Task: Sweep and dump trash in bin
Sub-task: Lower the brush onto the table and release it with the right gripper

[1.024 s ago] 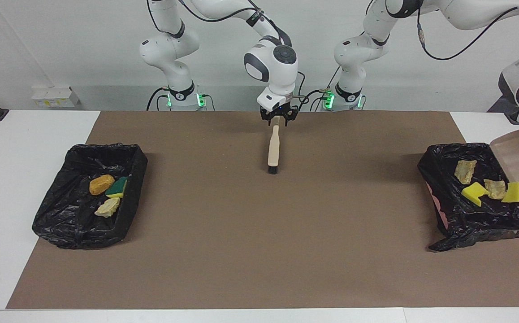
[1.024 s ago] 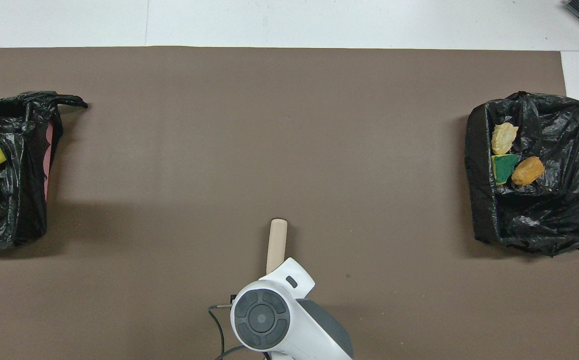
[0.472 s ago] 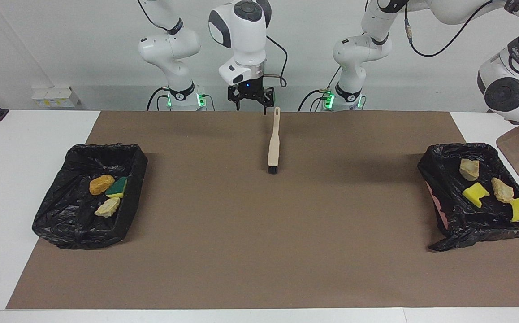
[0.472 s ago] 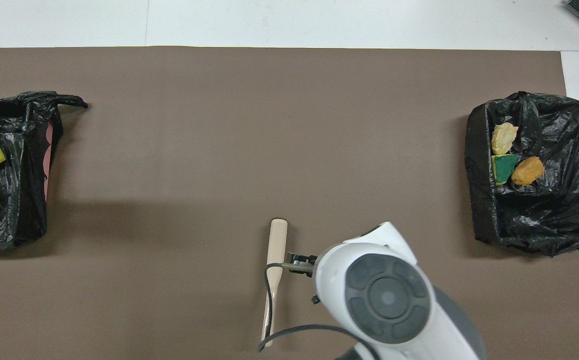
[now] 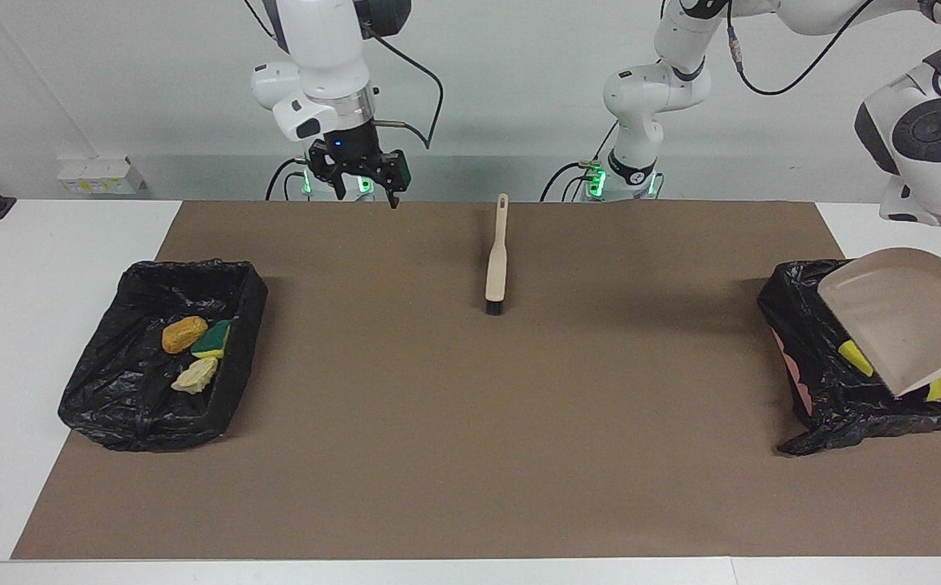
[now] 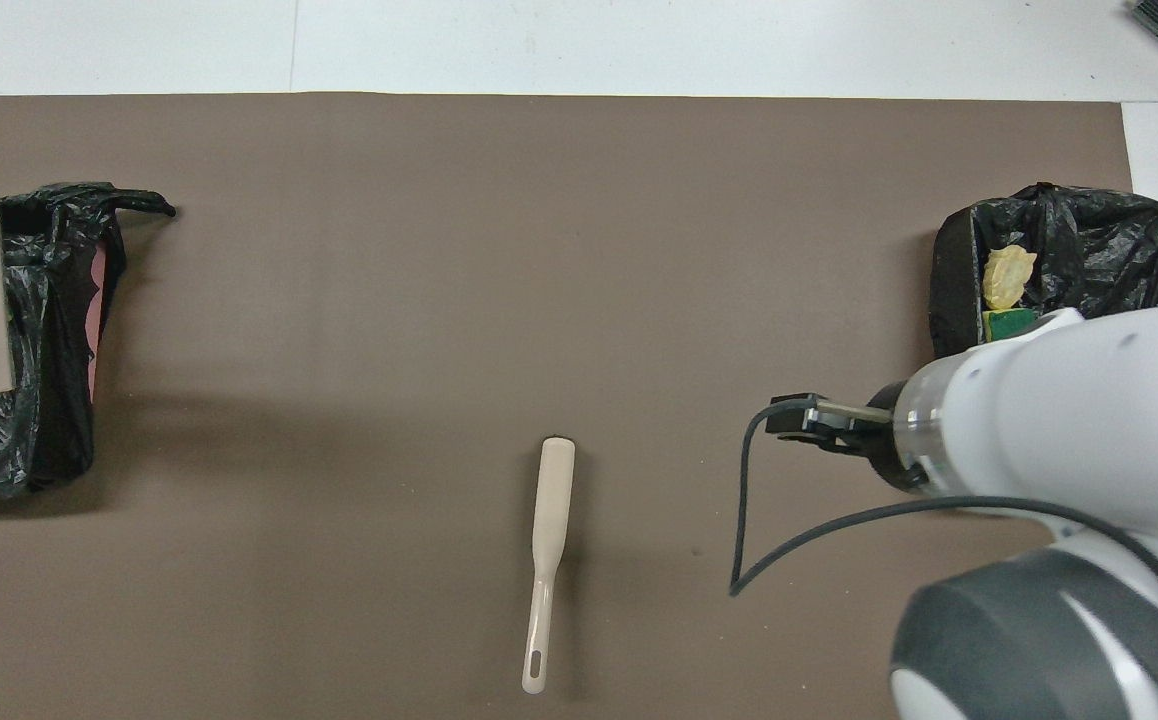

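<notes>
right gripper [image 5: 361, 180] lifted off brush [image 5: 496, 264], fingers apart

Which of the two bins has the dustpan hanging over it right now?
The black-lined bin at the left arm's end of the table: the beige dustpan hangs over it. The other bin, at the right arm's end, has nothing over it.
</notes>
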### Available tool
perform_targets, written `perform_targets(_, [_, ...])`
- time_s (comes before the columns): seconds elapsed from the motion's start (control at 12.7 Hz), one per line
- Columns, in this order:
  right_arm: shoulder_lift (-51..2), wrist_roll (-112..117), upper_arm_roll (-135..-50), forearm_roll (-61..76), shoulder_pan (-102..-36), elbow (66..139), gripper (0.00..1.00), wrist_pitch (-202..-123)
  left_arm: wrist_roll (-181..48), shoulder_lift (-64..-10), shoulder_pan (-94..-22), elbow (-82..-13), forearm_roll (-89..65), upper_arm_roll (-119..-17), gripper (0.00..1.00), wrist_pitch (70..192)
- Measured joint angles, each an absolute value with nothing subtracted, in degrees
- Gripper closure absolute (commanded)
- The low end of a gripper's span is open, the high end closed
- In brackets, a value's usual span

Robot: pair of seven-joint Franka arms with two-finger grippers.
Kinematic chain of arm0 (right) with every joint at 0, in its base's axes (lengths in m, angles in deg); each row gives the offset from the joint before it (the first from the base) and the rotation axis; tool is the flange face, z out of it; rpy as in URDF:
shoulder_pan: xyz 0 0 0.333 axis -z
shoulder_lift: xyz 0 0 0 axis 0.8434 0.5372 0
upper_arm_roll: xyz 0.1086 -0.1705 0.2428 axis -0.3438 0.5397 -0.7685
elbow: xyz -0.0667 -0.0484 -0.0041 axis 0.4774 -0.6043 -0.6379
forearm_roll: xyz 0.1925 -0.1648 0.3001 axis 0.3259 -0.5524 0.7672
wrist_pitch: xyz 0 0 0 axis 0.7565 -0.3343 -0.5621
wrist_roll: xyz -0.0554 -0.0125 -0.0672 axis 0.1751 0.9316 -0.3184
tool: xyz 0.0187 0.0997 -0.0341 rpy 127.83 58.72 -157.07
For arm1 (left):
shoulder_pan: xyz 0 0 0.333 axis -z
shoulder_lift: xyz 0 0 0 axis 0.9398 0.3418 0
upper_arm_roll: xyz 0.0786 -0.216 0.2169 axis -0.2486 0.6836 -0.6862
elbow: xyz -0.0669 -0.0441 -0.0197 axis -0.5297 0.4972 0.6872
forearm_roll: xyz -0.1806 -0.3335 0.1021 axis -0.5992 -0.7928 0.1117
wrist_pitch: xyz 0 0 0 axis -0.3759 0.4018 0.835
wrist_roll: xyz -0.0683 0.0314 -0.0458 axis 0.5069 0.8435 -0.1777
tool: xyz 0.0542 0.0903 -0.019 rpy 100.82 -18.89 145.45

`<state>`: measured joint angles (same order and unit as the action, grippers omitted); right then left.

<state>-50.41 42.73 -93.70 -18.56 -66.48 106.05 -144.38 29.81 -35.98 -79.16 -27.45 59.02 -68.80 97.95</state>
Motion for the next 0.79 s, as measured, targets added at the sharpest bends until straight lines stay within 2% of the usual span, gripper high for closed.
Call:
perform_targets(0.24, [-50.4,41.4,-90.1,-18.6,-65.9,103.6,0.00,-144.3,25.0,-35.9,-79.3,-27.7,43.7,-69.2,1.00,98.6])
perform_targets(0.47, [-50.0,37.6,-89.8,-18.8,-62.9,101.3,0.00,-143.9,17.0,-35.6,-79.3,-29.7,34.9,-69.2,1.00,99.3])
perform_targets(0.79, [-45.1,32.3,-89.5,-19.8,-58.3,91.6,0.00,-134.6,-3.7,-32.8,-76.0,-33.7,24.9,-68.6,1.00,100.6])
